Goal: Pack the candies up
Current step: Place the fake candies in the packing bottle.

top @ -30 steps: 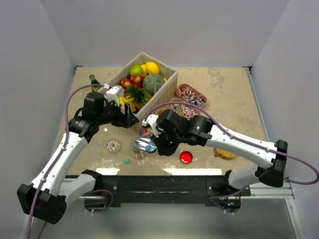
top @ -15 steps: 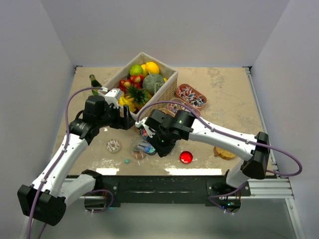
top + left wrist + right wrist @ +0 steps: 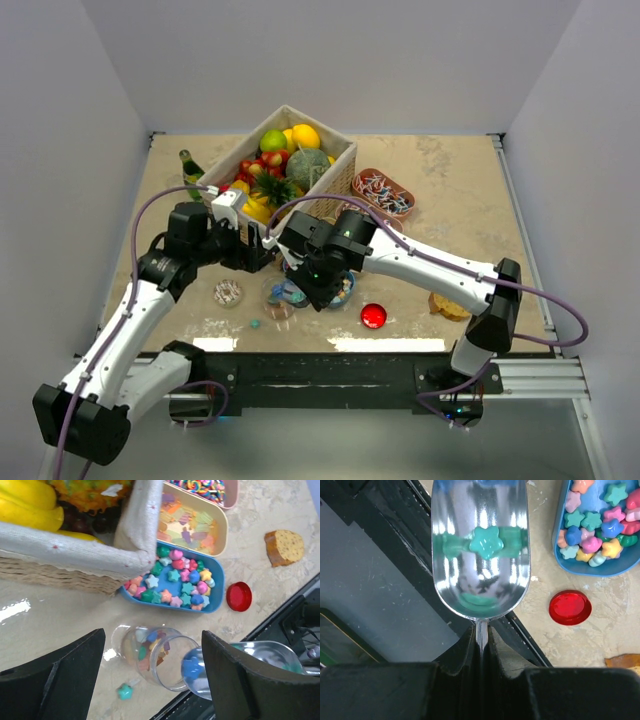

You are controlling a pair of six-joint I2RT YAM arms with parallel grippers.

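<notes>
A clear glass jar [image 3: 150,655] [image 3: 278,296] with several pastel candies inside stands on the table. My left gripper [image 3: 152,640] [image 3: 262,252] is open, its black fingers [image 3: 55,680] wide above and behind the jar without touching it. My right gripper [image 3: 481,635] [image 3: 305,285] is shut on the handle of a metal scoop [image 3: 480,575] [image 3: 227,662], whose lip is at the jar's mouth. A teal star candy [image 3: 485,540] lies in the scoop, and a blue one [image 3: 192,667] sits at its lip. The blue tray [image 3: 216,587] [image 3: 580,567] holds several star candies. One teal star [image 3: 124,691] lies loose on the table.
The woven fruit basket [image 3: 75,565] [image 3: 340,150] stands right behind the jar. Beside the blue tray are a cream tray of pastel gummies [image 3: 220,540] and a pink tray of striped sweets [image 3: 382,190]. A red lid [image 3: 239,596] [image 3: 570,607], a bread slice [image 3: 284,546], a doughnut [image 3: 227,292] and a bottle [image 3: 188,163] sit around.
My right gripper has turned the scoop a little at the jar's mouth. My left gripper has come down a little and stays open.
</notes>
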